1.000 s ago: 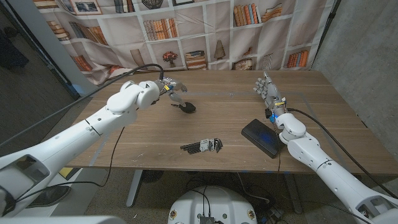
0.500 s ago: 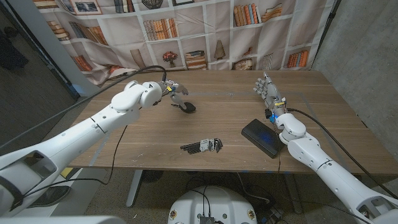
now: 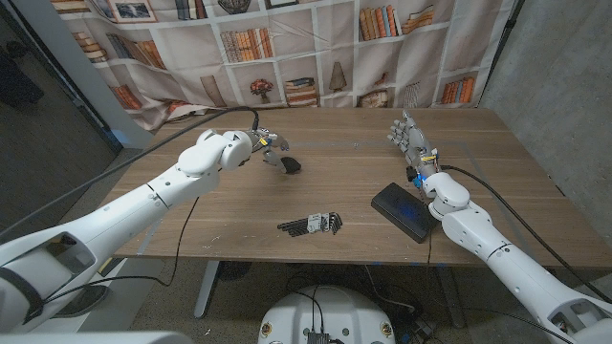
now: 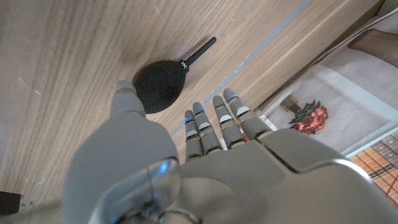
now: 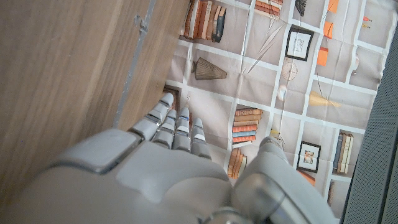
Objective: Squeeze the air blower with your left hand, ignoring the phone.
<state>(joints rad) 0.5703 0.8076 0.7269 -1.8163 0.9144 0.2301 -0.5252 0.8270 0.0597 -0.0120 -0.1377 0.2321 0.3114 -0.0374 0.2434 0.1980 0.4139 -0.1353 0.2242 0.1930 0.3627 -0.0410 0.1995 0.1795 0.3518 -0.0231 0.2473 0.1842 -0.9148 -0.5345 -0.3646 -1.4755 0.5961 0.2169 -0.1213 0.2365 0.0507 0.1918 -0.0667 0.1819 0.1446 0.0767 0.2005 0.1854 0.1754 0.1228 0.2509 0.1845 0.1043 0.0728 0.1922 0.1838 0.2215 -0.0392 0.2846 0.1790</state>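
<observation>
1. The phone (image 3: 403, 212) lies flat near the table's (image 3: 335, 191) front edge, beside the right arm.
2. The right hand (image 3: 411, 139) stands empty, fingers straight and together.
3. The left hand (image 4: 186, 155) hovers spread above the air blower (image 4: 160, 85), holding nothing.
4. The black air blower lies round and unsquashed on the table's far left part.

A matt wood-grain tabletop (image 3: 344, 191) carries a blower (image 4: 158, 86) of dull black rubber-like finish. The phone (image 3: 403, 212) shows a smooth, dark, faintly glossy face. Hex keys (image 3: 311, 225) look like dark metal. Both arms wear glossy white plastic shells; the left hand (image 4: 186, 168) is smooth grey plastic. A printed cloth backdrop (image 3: 316, 48) hangs creased.
</observation>
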